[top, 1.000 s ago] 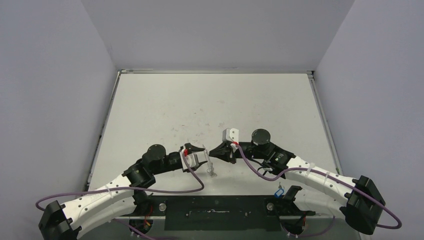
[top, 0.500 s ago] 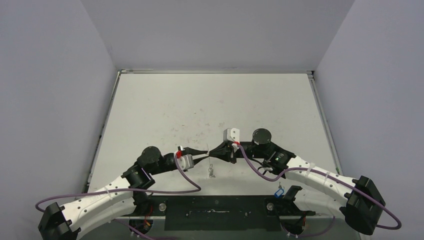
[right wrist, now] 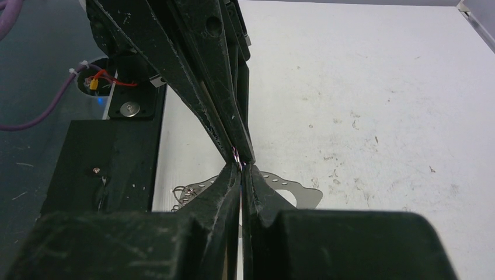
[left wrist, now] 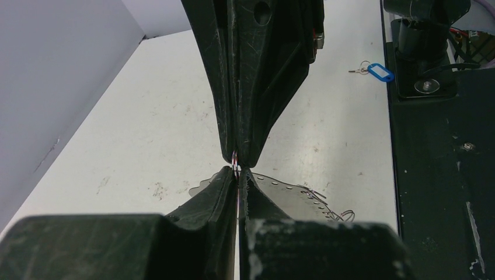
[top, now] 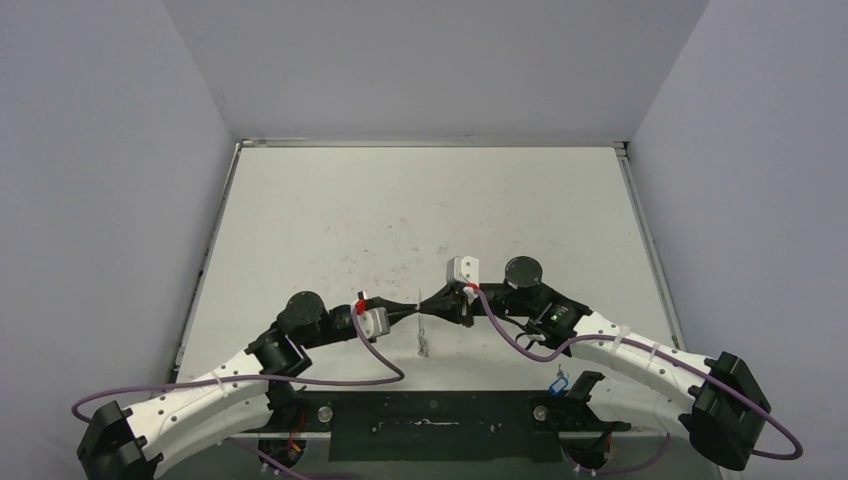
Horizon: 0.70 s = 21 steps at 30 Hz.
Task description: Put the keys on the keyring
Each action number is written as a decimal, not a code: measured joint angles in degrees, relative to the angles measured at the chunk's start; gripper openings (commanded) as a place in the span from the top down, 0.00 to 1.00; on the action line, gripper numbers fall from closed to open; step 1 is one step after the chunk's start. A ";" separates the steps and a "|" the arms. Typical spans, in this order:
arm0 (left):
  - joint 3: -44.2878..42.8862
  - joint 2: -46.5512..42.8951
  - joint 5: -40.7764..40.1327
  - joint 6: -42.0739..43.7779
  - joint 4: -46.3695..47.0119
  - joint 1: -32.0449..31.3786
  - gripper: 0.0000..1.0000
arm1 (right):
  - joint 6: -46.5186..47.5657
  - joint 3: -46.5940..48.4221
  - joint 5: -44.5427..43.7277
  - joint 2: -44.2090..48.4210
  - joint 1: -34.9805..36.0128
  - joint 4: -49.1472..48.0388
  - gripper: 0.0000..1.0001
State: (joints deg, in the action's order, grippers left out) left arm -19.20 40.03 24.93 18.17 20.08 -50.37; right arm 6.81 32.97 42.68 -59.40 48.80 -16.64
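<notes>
- The left tool [top: 408, 306] and right tool [top: 430, 302] meet tip to tip well above the white tabletop [top: 420, 200].
- Both tools are closed, each nipping the same small wire loop [left wrist: 235, 166], seen edge-on.
- The keyring [left wrist: 281, 184], pale grey with a beaded rim, hangs upright from the loop between the tips, clear of the tabletop.
- From above, its long axis runs 12 to 6.
- The blue key [left wrist: 379, 72] lies at 4 o'clock, by the right arm's base; from the left wrist, its metal end points to 9.

Soft, even light throughout; wrist views blur at their near edges.
</notes>
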 measured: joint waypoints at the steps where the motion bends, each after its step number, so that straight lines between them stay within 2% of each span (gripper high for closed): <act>1: 0.00 0.07 0.00 0.00 0.00 0.00 0.98 | 0.00 0.00 -0.02 0.00 0.00 0.07 1.00; 5: 0.00 0.39 -0.09 0.09 0.02 0.00 0.87 | 0.00 0.00 0.15 0.00 0.00 0.42 1.00; 10: -0.13 1.36 -0.26 0.22 0.46 0.00 0.84 | -0.04 0.00 0.74 -0.02 0.00 0.76 1.00; 12: -0.13 1.77 -0.24 0.22 0.66 0.00 0.88 | -0.04 0.00 0.81 -0.02 -0.02 1.03 1.00; 14: -0.20 2.12 -0.17 0.20 0.70 0.00 0.98 | -0.02 0.00 0.79 -0.07 -0.02 1.31 1.00; 15: -0.22 2.38 0.00 0.20 0.68 -0.02 1.00 | 0.09 0.00 0.74 -0.09 -0.07 1.49 1.00; 21: -0.24 2.62 0.42 -0.02 0.39 -0.07 1.00 | 1.05 0.00 0.59 -0.09 -0.37 2.23 1.00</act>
State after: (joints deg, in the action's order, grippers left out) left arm -19.44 42.65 25.34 18.15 20.47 -50.43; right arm 7.86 32.97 43.27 -59.48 48.42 -14.41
